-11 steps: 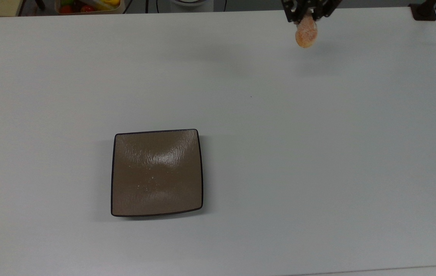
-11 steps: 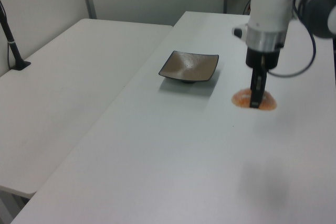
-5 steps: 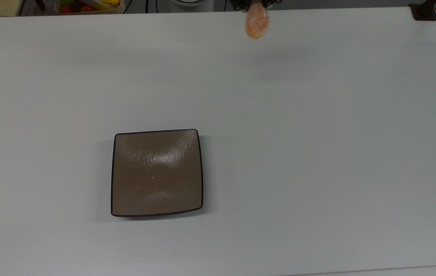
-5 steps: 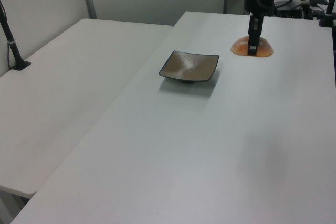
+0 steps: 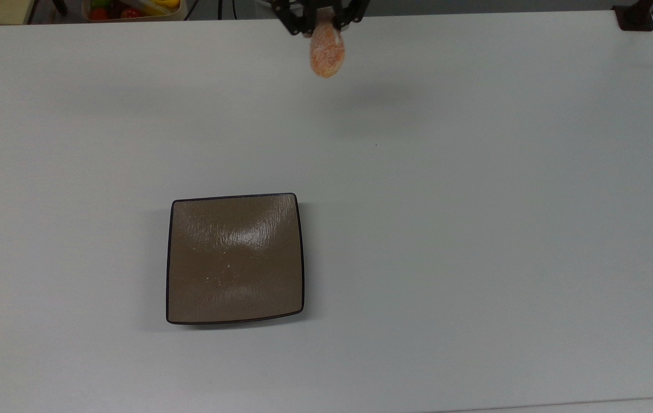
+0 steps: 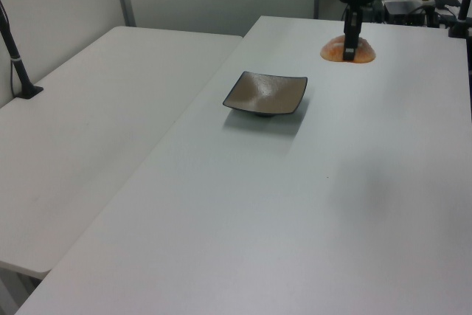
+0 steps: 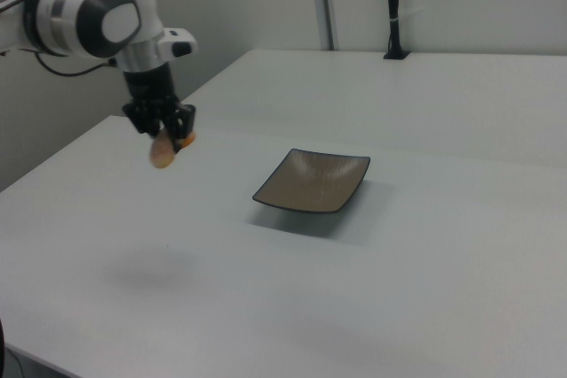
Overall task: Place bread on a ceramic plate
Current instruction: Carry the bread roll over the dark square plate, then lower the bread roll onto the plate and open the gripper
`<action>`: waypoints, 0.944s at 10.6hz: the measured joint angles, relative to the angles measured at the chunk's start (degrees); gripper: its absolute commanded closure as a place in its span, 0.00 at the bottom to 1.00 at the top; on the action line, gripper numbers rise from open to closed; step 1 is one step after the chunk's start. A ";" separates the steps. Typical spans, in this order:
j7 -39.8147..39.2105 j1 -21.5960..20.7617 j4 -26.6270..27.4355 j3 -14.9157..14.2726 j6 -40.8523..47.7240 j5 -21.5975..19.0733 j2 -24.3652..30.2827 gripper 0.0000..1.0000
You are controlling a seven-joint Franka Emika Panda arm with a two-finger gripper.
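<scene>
One pincer point(image 7: 166, 136) clamped around bread point(image 5: 327, 50), held above table point(image 5: 475, 229).

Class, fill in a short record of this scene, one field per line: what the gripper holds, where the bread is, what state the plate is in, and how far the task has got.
gripper: shut on the bread, gripper raised above the table
bread: in the air, clear of the table
ceramic plate: nothing on it, flat on the table, apart from the bread
task stage: bread carried, not yet placed

White rounded-shell arm point(image 7: 106, 6) showing grey joint caps, silver wrist ring, trailing black cable; ending in black two-finger gripper point(image 7: 161, 130).
</scene>
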State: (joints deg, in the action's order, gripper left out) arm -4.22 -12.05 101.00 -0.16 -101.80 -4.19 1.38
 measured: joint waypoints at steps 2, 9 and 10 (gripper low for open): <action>-2.82 2.99 -3.04 -0.02 -5.44 0.00 -4.29 0.74; -13.37 8.55 -6.57 -0.01 -30.21 0.02 -19.70 0.70; -14.04 8.92 -7.34 0.00 -32.58 0.02 -21.95 0.70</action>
State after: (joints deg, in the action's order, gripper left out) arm -18.26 -3.14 93.66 -0.16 -134.39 -4.17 -20.57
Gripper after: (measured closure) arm 0.700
